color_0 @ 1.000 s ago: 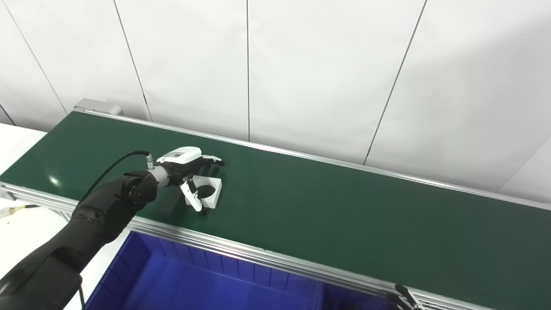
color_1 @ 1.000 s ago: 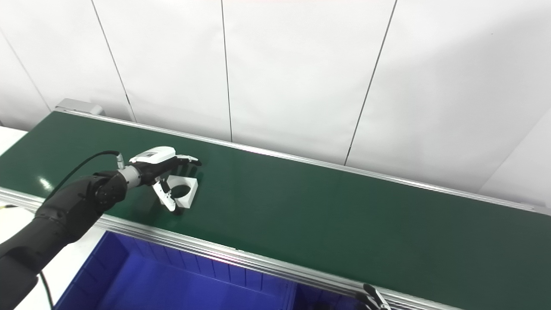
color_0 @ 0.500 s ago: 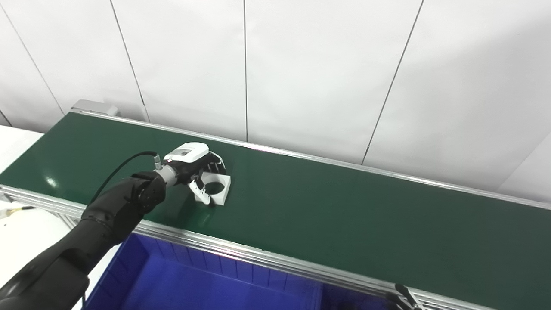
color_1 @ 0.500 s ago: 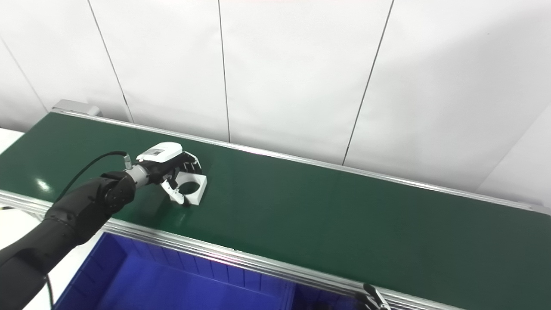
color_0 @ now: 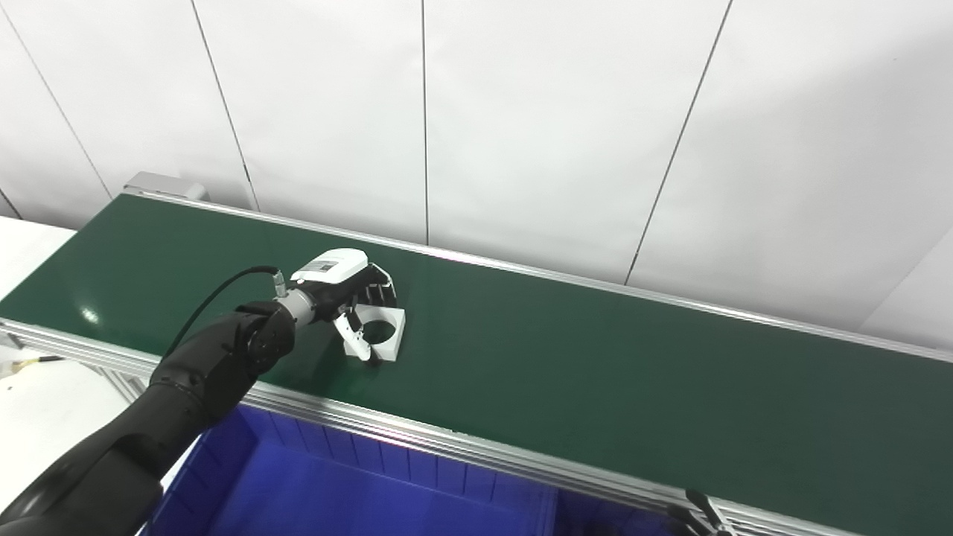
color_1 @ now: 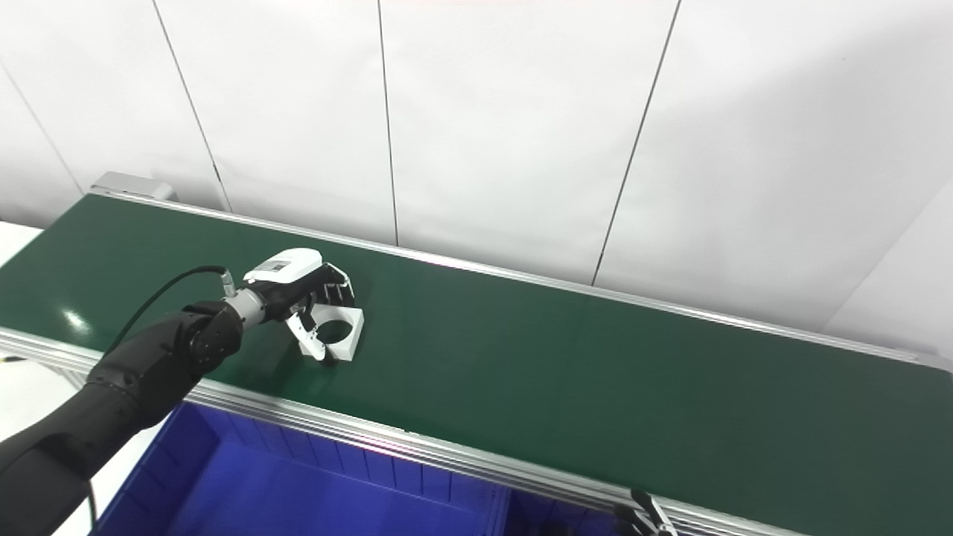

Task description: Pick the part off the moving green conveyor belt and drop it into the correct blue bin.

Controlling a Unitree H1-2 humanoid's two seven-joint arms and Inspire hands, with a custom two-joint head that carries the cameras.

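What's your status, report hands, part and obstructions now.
Left hand curled around white part, part on green belt, not lifted. Right hand barely in view at bottom edge, state unclear. Blue bin below near rail. No obstructions seen.

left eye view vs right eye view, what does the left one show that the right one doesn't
Left eye only: a cable end lying on the white table at the picture's left edge; the right eye view crops nearly all of it.

Right eye only: nothing new, just a longer stretch of bare belt to the right of the part.

Both: the left hand with fingers curled over the white part, which sits on the belt; the blue bin below; and a dark tip at the bottom edge, too little to identify.
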